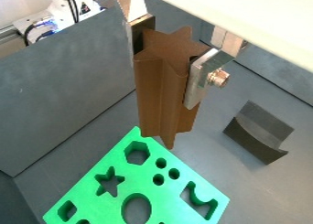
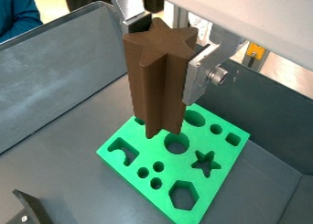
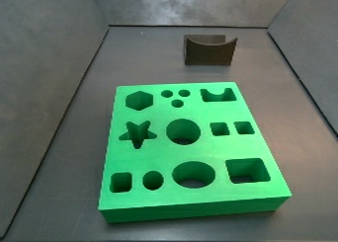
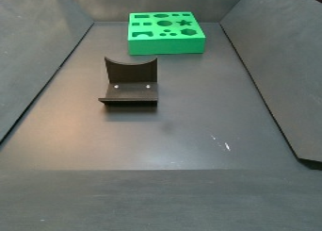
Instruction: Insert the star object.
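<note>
While your gripper (image 1: 171, 68) pinches the star object (image 1: 163, 90) upright (long axis vertical), the star hole (image 1: 109, 182) lies below, off to one side on the green board (image 1: 73, 209).

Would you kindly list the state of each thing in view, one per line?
Gripper: shut on the star object, above the board in both wrist views; out of both side views.
Star object: held upright, not inserted.
Green board: flat on the floor, all holes empty.
Star hole: empty.
Dark grey block: resting on the floor, apart from the board.
</note>
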Motion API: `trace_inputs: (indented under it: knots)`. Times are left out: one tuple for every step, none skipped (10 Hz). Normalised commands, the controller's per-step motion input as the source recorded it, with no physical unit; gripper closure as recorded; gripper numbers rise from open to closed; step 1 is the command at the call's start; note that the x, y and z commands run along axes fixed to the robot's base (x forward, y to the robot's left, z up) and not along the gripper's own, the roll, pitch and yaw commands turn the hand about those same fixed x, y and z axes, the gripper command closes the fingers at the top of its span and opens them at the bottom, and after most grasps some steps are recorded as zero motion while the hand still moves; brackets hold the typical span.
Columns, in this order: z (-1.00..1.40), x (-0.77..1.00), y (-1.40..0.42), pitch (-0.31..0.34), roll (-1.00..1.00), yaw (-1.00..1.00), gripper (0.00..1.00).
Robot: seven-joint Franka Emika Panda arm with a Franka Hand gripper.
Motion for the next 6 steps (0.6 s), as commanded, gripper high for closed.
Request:
trace_inputs:
  knots:
    - [-0.31, 0.15, 0.0, -0.067, 0.18, 0.41, 1.0]
    - [-0.63, 0.0, 0.04, -0.216, 0.18, 0.58, 1.0]
    - [-0.9, 0.0, -0.08, -0.131, 0.07, 0.53, 1.0]
    - [-1.0, -0.03, -0.48, -0.06, 0.01, 0.32, 1.0]
    - [-0.84, -0.11, -0.57, -0.116, -0.03, 0.23, 1.0]
    - [-0.89, -0.11, -0.51, -0.106, -0.01, 0.23, 1.0]
